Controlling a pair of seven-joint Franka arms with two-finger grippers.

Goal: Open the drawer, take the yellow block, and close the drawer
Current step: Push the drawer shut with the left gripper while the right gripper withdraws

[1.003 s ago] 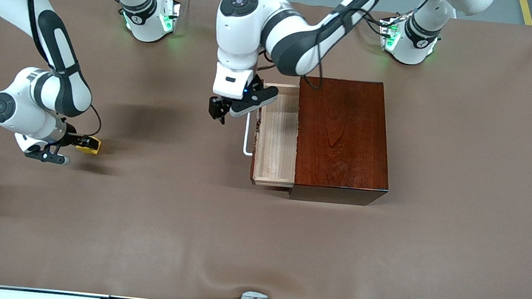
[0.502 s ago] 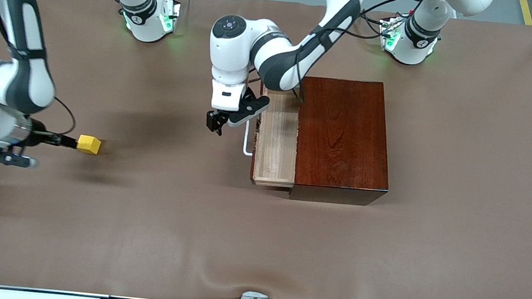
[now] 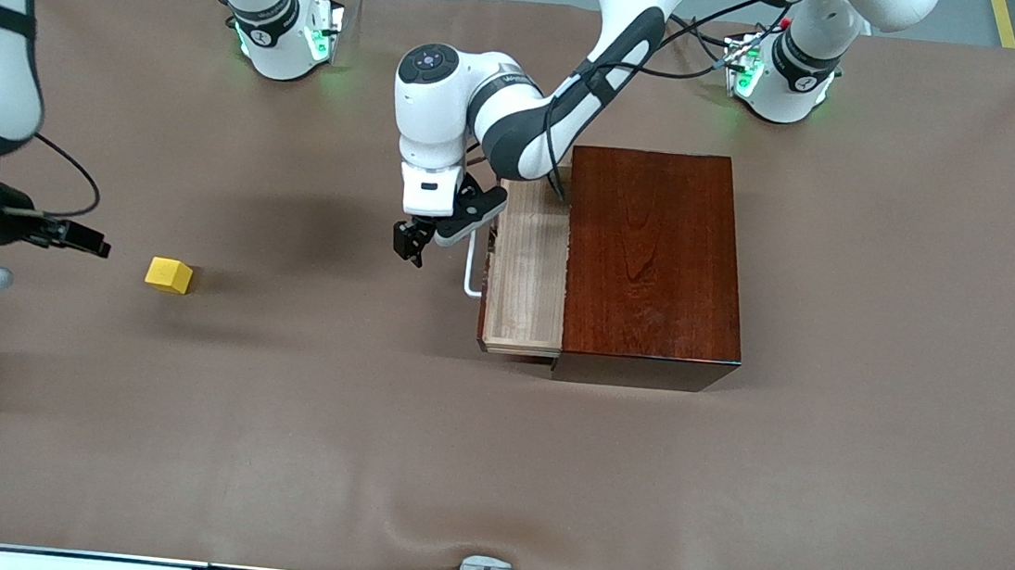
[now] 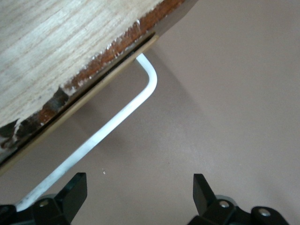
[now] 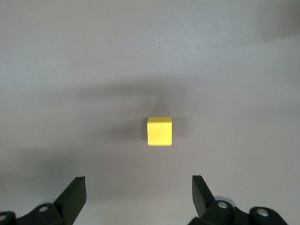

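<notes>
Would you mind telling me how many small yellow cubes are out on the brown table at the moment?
1. The small bright yellow cube sits on the brown table toward the right arm's end, apart from the open wooden drawer. None shows in the drawer's visible part; its covered part could hide more.

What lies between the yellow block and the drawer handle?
Only bare table lies between the yellow block and the drawer handle, as the front view shows.

The left gripper (image 3: 411,243) hangs low over the tabletop (image 3: 290,413), fingers apart. The right gripper (image 3: 88,242) is raised, fingers wide apart, holding nothing.
</notes>
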